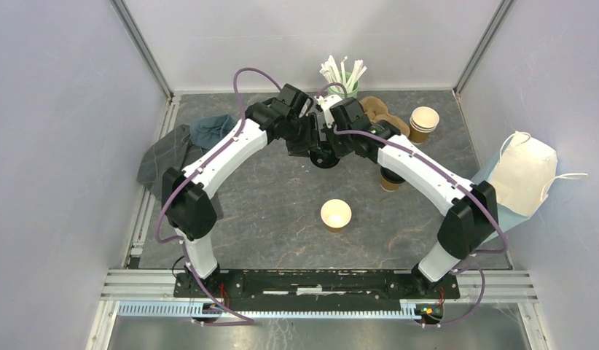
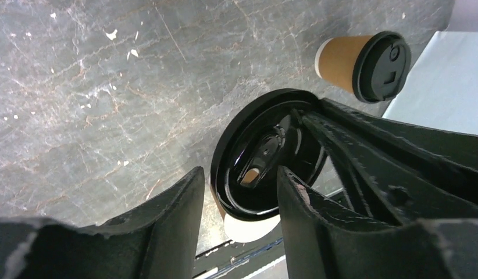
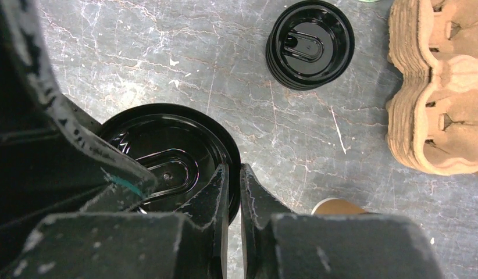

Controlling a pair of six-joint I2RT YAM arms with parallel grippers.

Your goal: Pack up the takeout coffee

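**A:** Middle of the surface (image 1: 282,211): why do both arms meet over one spot?

**B:** They share a single loose lid (image 3: 167,157). The right arm's fingers (image 3: 216,200) are pressed almost together and pinch its rim edge-on, since a thin plastic lip offers little else to hold. The left arm's fingers (image 2: 167,221) stand spread on either side of the same lid, and as far as I can see they are not gripping it. I read it as a handover or a re-grip, so that the lid can later go flat onto a cup.

**A:** And the coffee itself?

**B:** One finished cup (image 2: 361,64) of tapered brown kraft paper, its black lid snapped on, stands on the surface close under the right forearm, not yet in anything. I see no second capped cup. The open cup (image 1: 336,215) nearer the arm bases, cream inside, probably takes this lid.

**A:** Materials and shapes?

**B:**
- **Lid:** glossy black plastic, round, with a raised oval at the sip hole and a stepped rim. I would judge it slippery.
- **Spare lids** (image 3: 309,43)**:** the same kind, nested in a low stack.
- **Carrier** (image 3: 440,87)**:** moulded pulp, fibrous and tan, with rounded wells and notched tabs meant to wedge a cup's taper. It lies at the far side beside more empty cups (image 1: 424,120) — presumably where the packing is to end.
- **Surface:** dark grey, stone-veined and scuffed.
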